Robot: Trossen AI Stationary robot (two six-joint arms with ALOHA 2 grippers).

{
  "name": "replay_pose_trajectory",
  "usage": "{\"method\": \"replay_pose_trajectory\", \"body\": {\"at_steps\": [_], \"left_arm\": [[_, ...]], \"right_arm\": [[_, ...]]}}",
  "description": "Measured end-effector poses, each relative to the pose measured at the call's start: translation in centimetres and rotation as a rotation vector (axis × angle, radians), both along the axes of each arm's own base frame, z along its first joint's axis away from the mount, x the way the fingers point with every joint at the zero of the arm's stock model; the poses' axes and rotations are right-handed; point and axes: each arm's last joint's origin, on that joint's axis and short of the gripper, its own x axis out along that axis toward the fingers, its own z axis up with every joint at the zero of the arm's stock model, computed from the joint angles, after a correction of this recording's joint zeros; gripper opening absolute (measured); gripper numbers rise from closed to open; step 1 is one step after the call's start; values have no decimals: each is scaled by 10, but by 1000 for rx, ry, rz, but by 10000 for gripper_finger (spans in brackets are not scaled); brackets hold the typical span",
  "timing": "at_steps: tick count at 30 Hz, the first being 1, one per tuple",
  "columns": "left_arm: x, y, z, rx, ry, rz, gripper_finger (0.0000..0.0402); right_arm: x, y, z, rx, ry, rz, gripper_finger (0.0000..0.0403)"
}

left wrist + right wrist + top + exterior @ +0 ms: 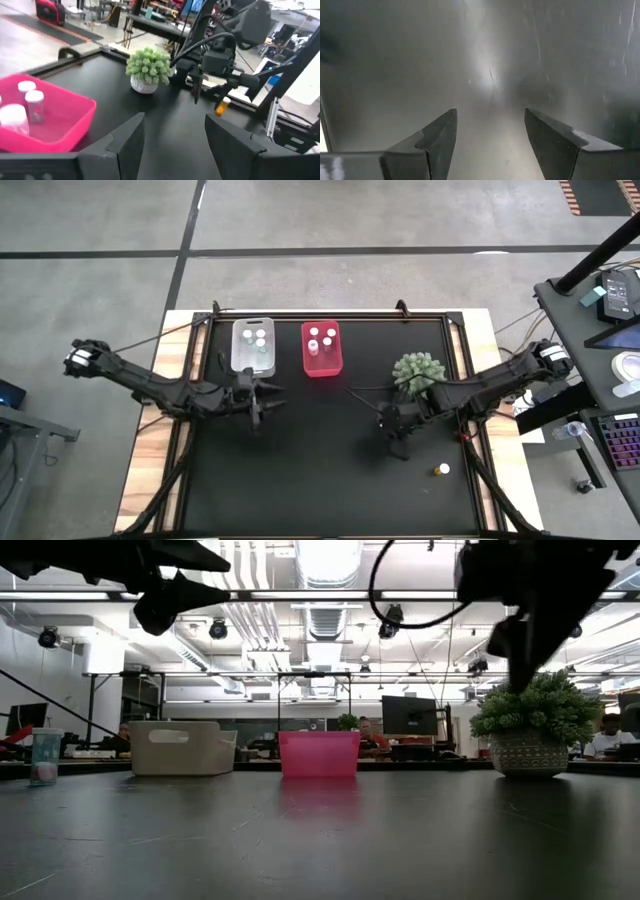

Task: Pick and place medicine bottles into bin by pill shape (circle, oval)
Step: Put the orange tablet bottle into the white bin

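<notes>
High view: one amber bottle (442, 470) stands alone near the right end effector (397, 448), whose fingers are spread and empty; a careless descent could topple it. Left wrist view: left end effector (175, 145), also spread, hovers beside the red bin (65, 125), risking a bump.

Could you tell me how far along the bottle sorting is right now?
Mostly done, it seems: the clear bin and the red bin each hold several white-capped bottles. Nothing is in hand; the left gripper and right gripper are both open and empty above the mat. One amber bottle is left, standing near the right gripper.
</notes>
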Motion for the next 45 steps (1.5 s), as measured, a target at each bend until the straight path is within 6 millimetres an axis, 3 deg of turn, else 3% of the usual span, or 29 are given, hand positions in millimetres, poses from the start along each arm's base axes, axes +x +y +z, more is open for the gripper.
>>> {"method": "replay_pose_trajectory", "body": {"at_steps": [6,14,23,32,45], "left_arm": [[5,-5,-5,-63,22,-6,191],[17,-10,11,18,17,-22,191],[20,-11,25,147,4,-34,191],[20,-11,27,176,6,-36,191],[19,-10,27,252,19,-38,191]], "right_arm": [[-11,5,-3,28,122,-71,224],[-28,13,1,138,355,-220,224],[-48,50,26,147,468,-325,224],[-74,85,30,166,529,-432,224],[-103,94,-5,70,595,-522,224]]}}
